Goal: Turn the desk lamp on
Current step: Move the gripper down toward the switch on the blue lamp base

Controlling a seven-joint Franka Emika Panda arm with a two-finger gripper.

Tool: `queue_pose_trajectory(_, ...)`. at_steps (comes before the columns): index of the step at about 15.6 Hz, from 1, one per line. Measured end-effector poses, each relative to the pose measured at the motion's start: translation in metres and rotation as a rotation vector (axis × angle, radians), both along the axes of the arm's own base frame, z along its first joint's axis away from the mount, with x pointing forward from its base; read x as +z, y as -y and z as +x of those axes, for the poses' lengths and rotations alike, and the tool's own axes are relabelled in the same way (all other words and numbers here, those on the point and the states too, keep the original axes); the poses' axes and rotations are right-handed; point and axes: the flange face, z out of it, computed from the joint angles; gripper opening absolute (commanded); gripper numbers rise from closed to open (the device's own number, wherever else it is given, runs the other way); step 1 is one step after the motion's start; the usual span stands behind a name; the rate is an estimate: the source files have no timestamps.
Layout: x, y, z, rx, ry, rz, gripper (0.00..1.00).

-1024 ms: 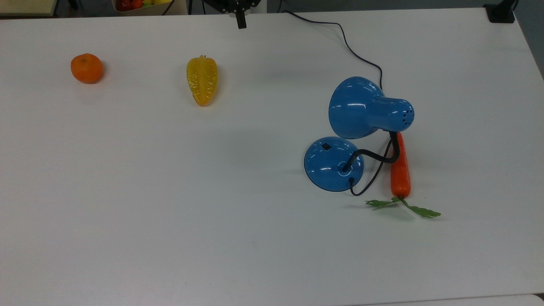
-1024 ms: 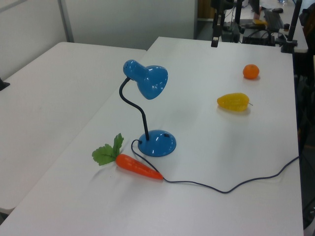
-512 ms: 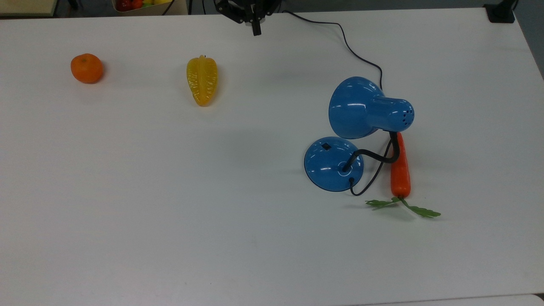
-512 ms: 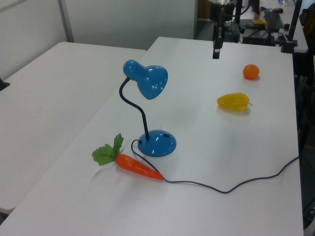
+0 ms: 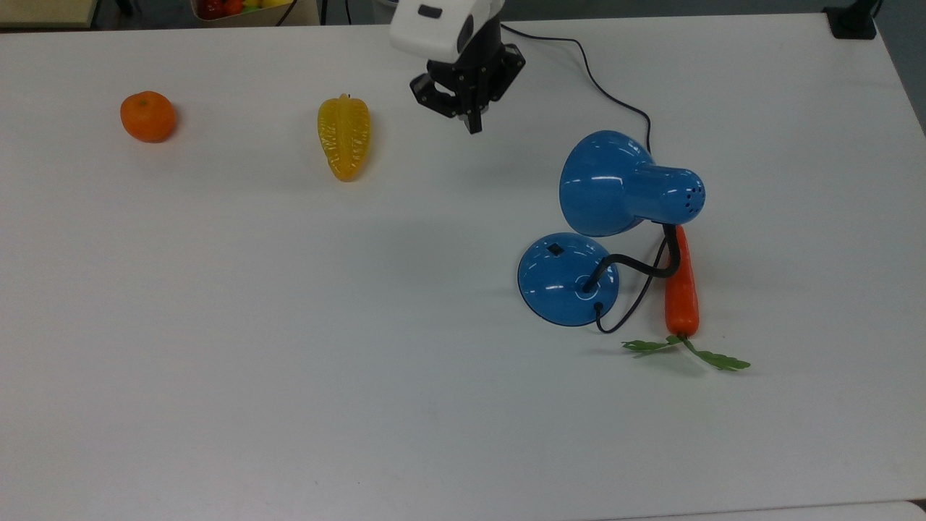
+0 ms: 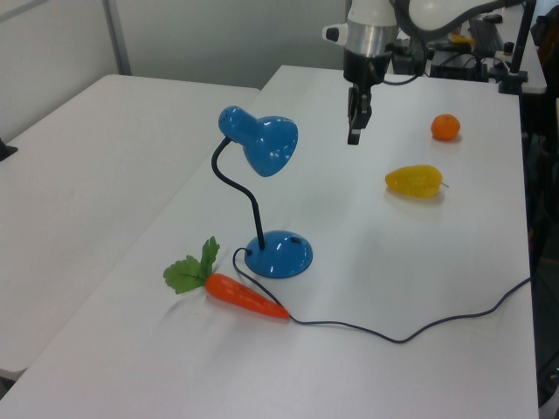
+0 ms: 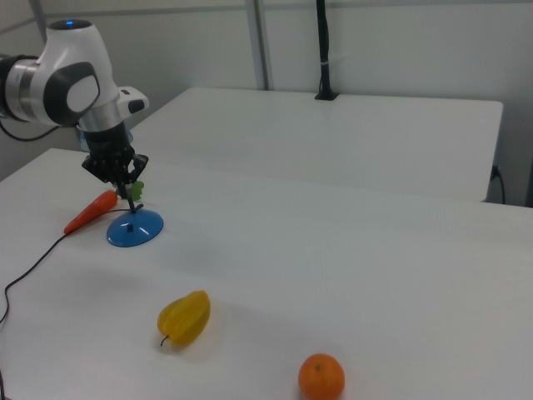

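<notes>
The desk lamp stands at the top view's right. Its glossy blue shade (image 5: 615,184) hangs over the round blue base (image 5: 561,282), which carries a small black switch (image 5: 555,250). A black bendy neck (image 5: 640,266) joins them. My gripper (image 5: 474,124) hovers above the table up and left of the shade, well apart from the lamp, fingers pressed together and holding nothing. In the left view the gripper (image 6: 354,131) hangs to the right of the shade (image 6: 266,144). In the right view the gripper (image 7: 129,193) is just above the base (image 7: 135,229).
An orange carrot (image 5: 681,289) with green leaves lies against the lamp's right side in the top view. A yellow starfruit (image 5: 343,137) and an orange (image 5: 147,116) lie to the top view's left. The lamp's black cord (image 5: 600,83) runs to the far edge.
The gripper has come down from the top view's upper edge toward the lamp, moving right and nearer the shade. The lamp and the fruits have stayed put.
</notes>
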Motion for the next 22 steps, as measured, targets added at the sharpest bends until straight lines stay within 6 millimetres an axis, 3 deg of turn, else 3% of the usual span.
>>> queue_pose_trajectory(5,-0.041,-0.038,0.011,0.047,0.038,0.006,0.00)
queue_pose_trajectory(14,-0.104,-0.062,0.039,0.043,0.143,0.029,0.00)
queue_pose_trajectory(18,-0.125,-0.089,0.036,0.067,0.145,0.047,0.00)
queue_pose_trajectory(22,-0.145,-0.098,0.038,0.070,0.153,0.056,0.00)
